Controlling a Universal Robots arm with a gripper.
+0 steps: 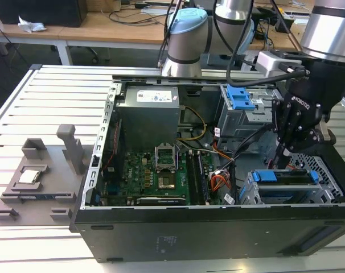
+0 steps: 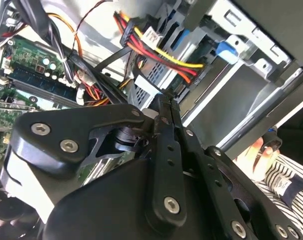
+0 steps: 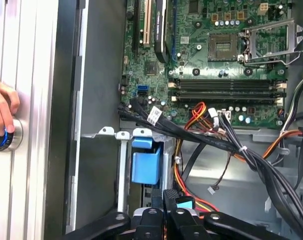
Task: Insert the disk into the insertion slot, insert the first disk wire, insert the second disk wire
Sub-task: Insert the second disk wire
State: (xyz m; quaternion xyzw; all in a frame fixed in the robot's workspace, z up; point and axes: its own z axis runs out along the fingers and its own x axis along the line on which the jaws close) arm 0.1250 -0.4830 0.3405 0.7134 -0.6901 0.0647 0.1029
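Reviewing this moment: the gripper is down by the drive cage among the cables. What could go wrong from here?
1. The gripper sits low beside the insertion slot, where the disk already lies; a sideways move could knock the cage wall.
2. Loose cables cross right by the fingertips in the first wrist view and could snag.
3. A person's hand rests on a knob at the table edge, near the arm's workspace.

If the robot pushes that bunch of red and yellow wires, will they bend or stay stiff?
The wires would probably bend and flop: they are thin and already curve loosely toward the cage. They likely spring back a bit, being bundled together. The gripper would probably find them light.
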